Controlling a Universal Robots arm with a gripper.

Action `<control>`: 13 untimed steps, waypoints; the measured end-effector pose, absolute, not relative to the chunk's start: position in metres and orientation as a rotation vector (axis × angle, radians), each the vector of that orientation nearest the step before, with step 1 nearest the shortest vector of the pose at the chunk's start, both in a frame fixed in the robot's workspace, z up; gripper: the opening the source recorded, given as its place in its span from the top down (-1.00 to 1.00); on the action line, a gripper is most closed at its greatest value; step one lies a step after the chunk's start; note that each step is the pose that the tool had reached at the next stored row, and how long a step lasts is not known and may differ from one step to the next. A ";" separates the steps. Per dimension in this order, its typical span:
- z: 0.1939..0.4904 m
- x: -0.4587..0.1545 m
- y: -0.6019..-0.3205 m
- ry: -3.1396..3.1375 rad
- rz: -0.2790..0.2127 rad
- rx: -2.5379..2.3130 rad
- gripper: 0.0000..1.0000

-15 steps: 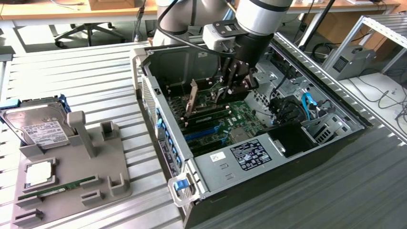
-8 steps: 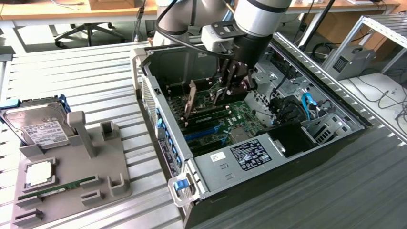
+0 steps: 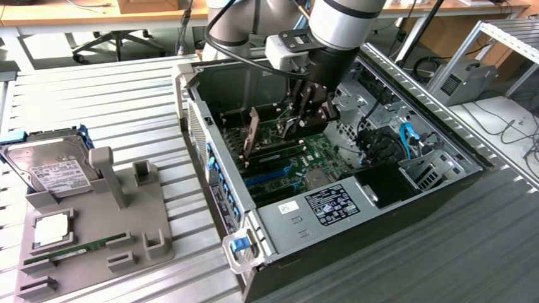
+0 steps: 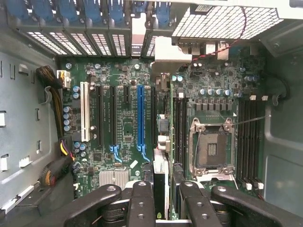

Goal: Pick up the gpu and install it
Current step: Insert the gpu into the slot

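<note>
Here, taken part by part:

Arm: reaches down from above into the open computer case (image 3: 337,208), which lies on its side on the slatted metal worktop (image 3: 110,101).

Hand (image 3: 305,113): lowered deep inside the case, over the motherboard (image 3: 316,158); in the wrist view its black fingers (image 4: 142,203) stand close on either side of a thin card edge.

Hand state: clenched on the gpu, as far as the narrow gap between the fingers lets me judge.

Gpu (image 3: 291,126): held upright on edge in the hand, inside the case, above the expansion slots; in the wrist view its thin edge (image 4: 161,182) runs up between the fingers, in line with the slot area just beside the blue slot (image 4: 140,116). Whether it touches a slot I cannot tell.

Motherboard detail: white slot (image 4: 84,112), black slots and the blue slot lie side by side; the bare CPU socket (image 4: 211,147) sits beside them.

Grey fixture tray (image 3: 93,240): near the worktop edge at the exterior view's left, well apart from the case.

On the tray: a hard drive (image 3: 50,167) propped at the far end, a square processor (image 3: 52,230) in the middle, a narrow green RAM stick (image 3: 76,249) standing on its long edge nearer the front.
</note>
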State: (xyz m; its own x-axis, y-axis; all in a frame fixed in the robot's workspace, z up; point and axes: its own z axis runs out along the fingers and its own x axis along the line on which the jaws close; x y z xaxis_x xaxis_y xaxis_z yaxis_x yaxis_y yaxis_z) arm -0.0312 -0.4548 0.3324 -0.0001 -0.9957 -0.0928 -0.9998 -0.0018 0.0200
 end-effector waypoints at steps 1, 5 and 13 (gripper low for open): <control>0.332 -0.031 -0.455 2.182 0.124 -2.184 0.47; 0.332 -0.032 -0.455 2.182 0.124 -2.184 0.47; 0.330 -0.033 -0.456 2.182 0.124 -2.185 0.47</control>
